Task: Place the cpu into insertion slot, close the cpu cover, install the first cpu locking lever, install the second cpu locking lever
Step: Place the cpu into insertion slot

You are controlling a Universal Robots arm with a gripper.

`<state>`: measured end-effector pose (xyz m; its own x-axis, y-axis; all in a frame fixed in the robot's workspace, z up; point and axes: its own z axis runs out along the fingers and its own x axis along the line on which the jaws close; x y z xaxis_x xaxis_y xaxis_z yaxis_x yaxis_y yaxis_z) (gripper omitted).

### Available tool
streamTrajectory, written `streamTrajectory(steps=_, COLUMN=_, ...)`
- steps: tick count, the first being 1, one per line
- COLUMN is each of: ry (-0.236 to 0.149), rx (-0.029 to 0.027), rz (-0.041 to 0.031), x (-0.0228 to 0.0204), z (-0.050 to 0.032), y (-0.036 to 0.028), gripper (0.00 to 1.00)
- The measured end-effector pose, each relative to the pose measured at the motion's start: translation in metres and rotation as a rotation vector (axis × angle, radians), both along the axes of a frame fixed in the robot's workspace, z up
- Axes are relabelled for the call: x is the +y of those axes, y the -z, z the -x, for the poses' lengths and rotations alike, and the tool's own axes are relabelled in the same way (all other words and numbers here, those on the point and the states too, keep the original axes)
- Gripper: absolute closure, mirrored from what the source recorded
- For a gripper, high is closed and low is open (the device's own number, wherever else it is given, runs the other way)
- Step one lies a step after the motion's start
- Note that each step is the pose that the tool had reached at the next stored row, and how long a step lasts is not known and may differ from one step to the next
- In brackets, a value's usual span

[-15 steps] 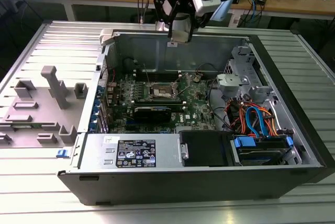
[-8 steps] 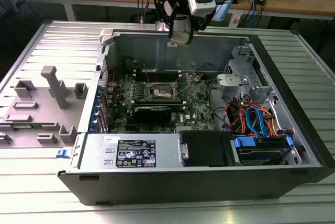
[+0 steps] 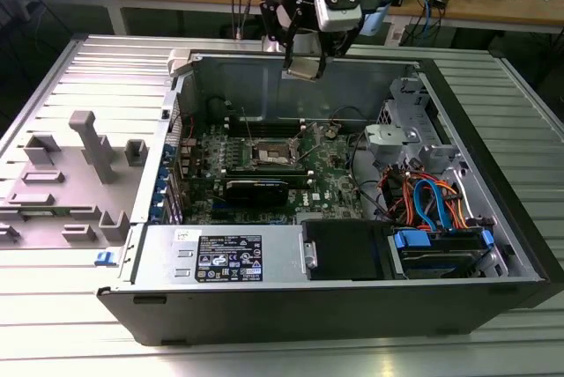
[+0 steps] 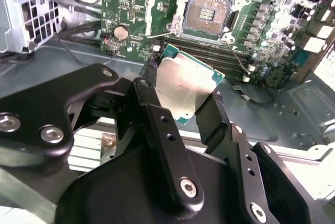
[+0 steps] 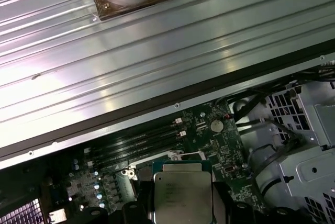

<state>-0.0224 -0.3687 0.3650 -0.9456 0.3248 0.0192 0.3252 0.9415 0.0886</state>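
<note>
My gripper (image 3: 305,62) hangs above the back wall of the open computer case (image 3: 291,58), shut on the cpu (image 3: 301,70). The cpu (image 4: 184,84) is a small silver-topped square with a green rim, pinched by its two opposite edges between the black fingers (image 4: 149,103). In the first wrist view the cpu (image 5: 180,195) sits between the gripper's finger pads (image 5: 222,203). Below and ahead lies the insertion slot (image 4: 208,12) on the green board (image 4: 133,4), its contacts bare. The cpu cover (image 4: 158,5) stands swung up beside the slot. The slot (image 3: 271,156) is well below the gripper.
A long black card (image 3: 256,188) lies across the board near the slot. A labelled power supply box (image 3: 225,255) and a drive bay with blue and orange cables (image 3: 432,205) fill the case's near side. A grey fixture plate (image 3: 79,166) stands at the exterior view's left.
</note>
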Motion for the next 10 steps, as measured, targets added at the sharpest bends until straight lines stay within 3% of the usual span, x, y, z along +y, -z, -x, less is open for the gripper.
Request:
streamTrajectory(steps=3, ry=0.037, rx=0.0001, rz=0.0002, x=0.0, z=0.0, y=0.0003, gripper=0.46)
streamTrajectory(steps=10, ry=0.04, rx=0.0, rz=0.0001, x=0.0, z=0.0, y=0.0003, gripper=0.46)
